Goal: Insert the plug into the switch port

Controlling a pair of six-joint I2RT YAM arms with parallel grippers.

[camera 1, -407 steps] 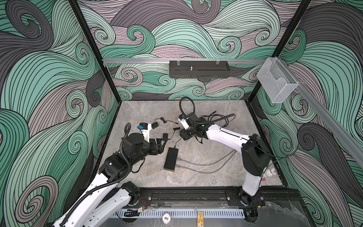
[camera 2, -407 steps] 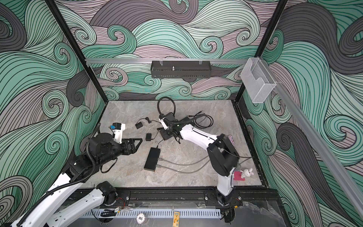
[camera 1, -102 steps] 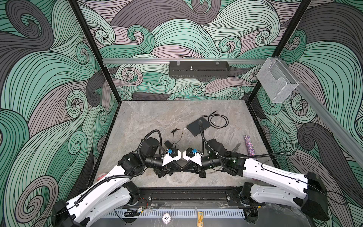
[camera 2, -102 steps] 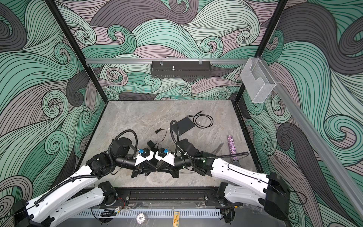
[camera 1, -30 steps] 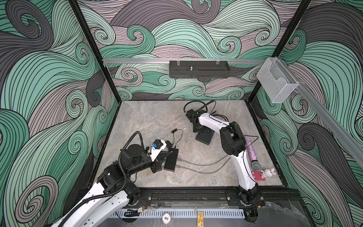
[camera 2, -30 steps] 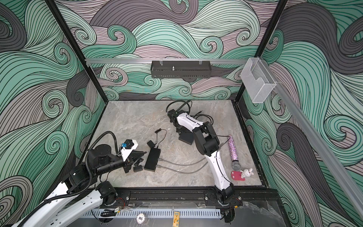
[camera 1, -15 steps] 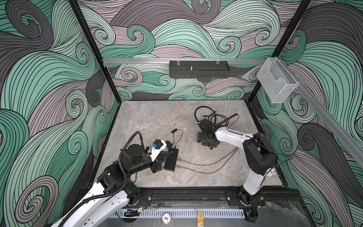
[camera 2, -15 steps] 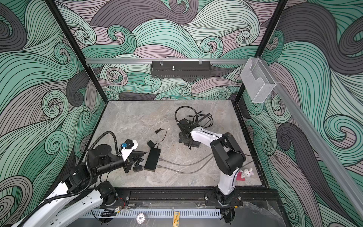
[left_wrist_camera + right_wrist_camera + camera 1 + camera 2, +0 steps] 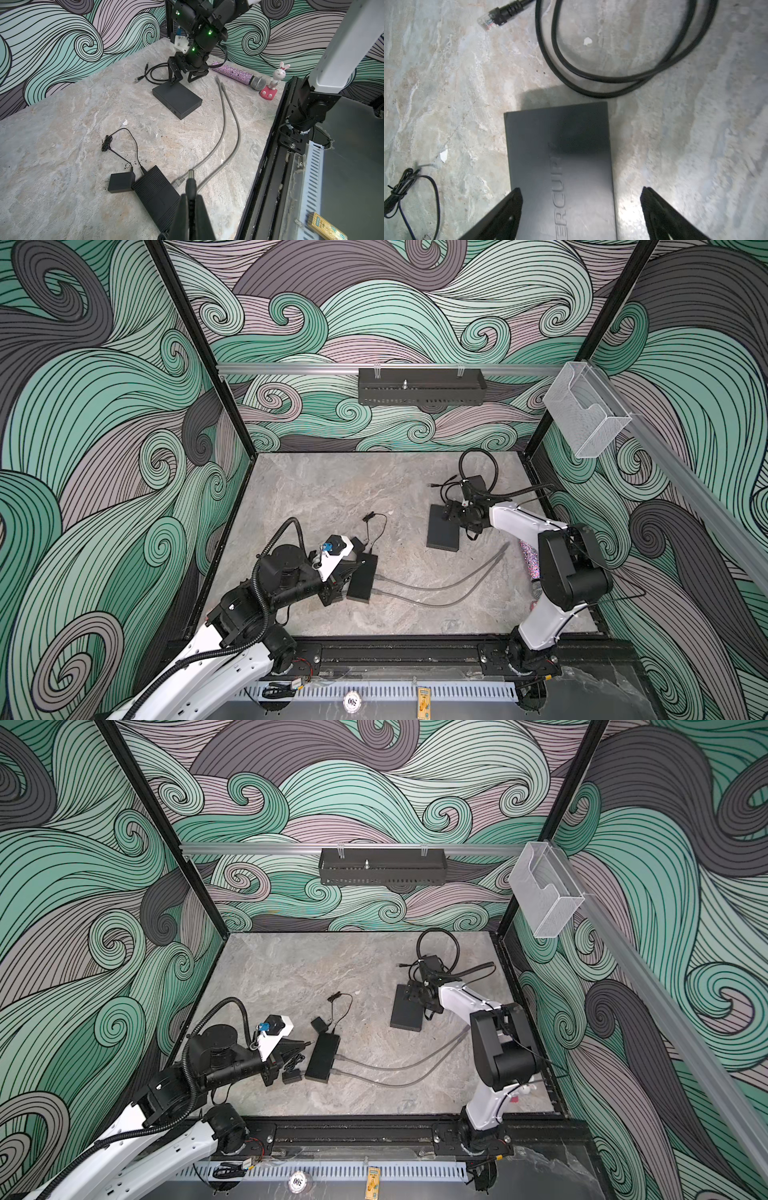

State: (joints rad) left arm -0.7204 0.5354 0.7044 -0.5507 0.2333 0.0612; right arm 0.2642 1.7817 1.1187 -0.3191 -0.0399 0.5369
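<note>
Grey-veined stone forms the bench [image 9: 324, 489]. In both top views my left jaws hang high over its front left, seen just beside the narrow black box [image 9: 363, 577], whose switch port is too small to pick out from up there. Two grey cables [image 9: 436, 587] leave that box's right-hand side. My right jaws hang farther back over the back end of the wider dark-grey box [image 9: 442, 526], with a black looped cable [image 9: 478, 466] behind it. A top view also shows a small adapter [image 9: 292, 1076] lying between my left jaws and the narrow box. My left wrist view tells what the top views cannot: those jaws are pressed together on the plug [image 9: 190, 182], its metal tip up in the air, clear of the narrow box. A second adapter [image 9: 121, 182] sits right against that box, and a sparkly microphone [image 9: 234, 71] and a rabbit figure [image 9: 277, 76] lie by the bench edge. Only my right wrist view shows raised lettering on the wide box. It also shows my right jaws standing well apart, one finger [image 9: 506, 214] over the box's edge and the other clear of it.
</note>
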